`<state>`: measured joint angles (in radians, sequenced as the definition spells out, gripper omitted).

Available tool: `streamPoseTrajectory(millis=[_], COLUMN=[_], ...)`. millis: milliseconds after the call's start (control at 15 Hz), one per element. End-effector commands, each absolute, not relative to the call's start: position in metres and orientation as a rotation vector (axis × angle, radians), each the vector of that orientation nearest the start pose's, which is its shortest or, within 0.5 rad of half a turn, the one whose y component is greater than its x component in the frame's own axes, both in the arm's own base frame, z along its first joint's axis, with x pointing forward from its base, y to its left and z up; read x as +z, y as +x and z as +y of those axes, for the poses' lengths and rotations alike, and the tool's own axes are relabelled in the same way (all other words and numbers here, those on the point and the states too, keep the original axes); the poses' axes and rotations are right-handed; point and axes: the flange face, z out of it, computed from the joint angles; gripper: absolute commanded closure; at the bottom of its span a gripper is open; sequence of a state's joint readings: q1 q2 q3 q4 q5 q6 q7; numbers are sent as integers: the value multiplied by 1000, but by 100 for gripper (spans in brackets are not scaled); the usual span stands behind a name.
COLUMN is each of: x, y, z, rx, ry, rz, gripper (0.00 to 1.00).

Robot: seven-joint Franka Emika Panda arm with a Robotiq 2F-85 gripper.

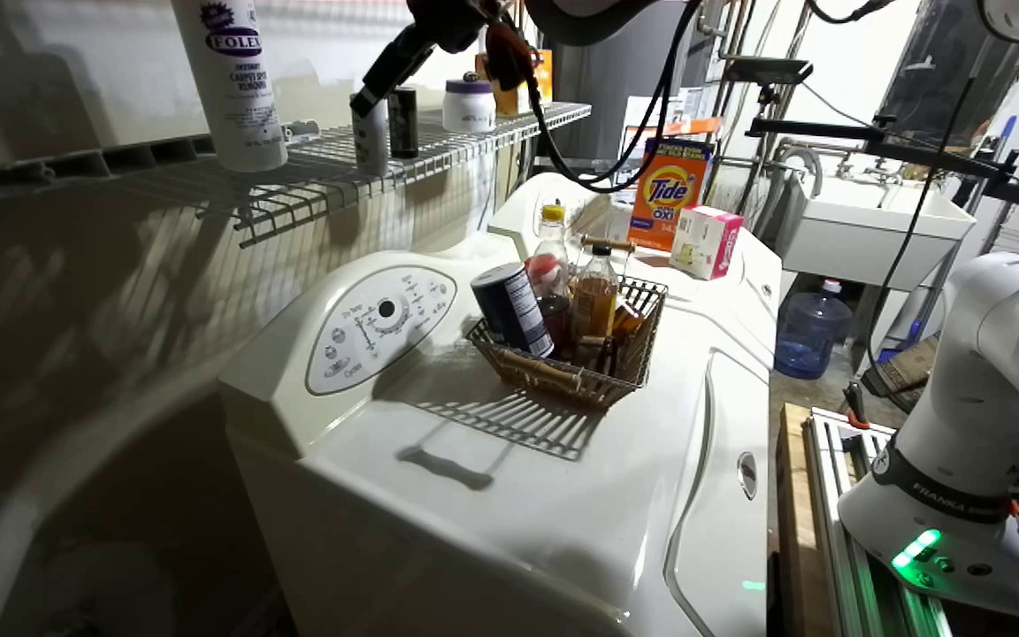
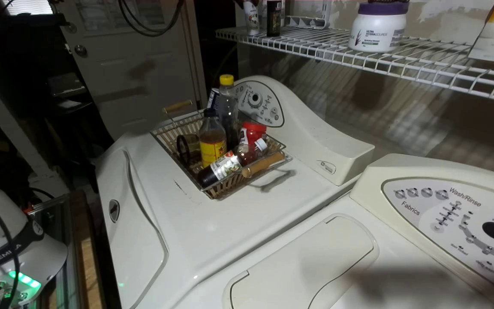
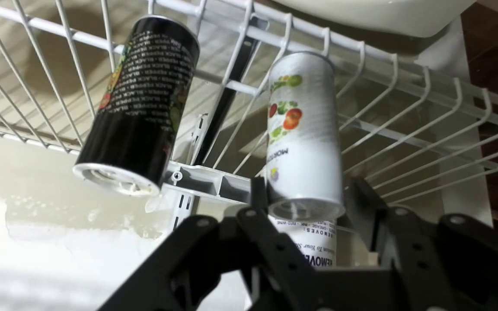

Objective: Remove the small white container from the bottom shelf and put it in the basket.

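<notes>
White worktop [image 1: 598,504], shelf [image 2: 315,45] above, basket [image 2: 225,185] upon it
The box [image 1: 669,190] reads "Tide", the bottle [image 1: 240,97] "FOLEX"; the end effector [image 3: 307,192] has fingers apart either side of the container [image 3: 305,138], lettered "MORTO…", upright on the shelf by the "BLACK PEPPER" can [image 3: 145,103].

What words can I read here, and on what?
"FOLEX INSTANT CARPET SPOT REMOVER", "REMOVES": tall bottle
"MORTON": small white container
"BLACK PEPPER": dark can
"ULTRA HYDRASOURCE": white tub
"Tide ULTRA OXI": orange box
"FRANKA EMIKA": robot base
"Wash/Rinse", "Fabrics": washer panel
"Dry Temp": dryer panel
Finer print: too small or blurred.
</notes>
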<state>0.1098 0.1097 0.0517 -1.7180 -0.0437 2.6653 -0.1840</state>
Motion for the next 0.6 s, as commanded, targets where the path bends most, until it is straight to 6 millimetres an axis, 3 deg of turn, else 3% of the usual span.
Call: streamPoseTrajectory(millis=[0, 267, 533], x=[616, 617, 628], y=[649, 649, 634], z=[102, 101, 102], rx=[-1303, -1300, -1273], ry=[-2871, -2867, -2865], rz=[-511, -504, -517], gripper=[79, 80, 80])
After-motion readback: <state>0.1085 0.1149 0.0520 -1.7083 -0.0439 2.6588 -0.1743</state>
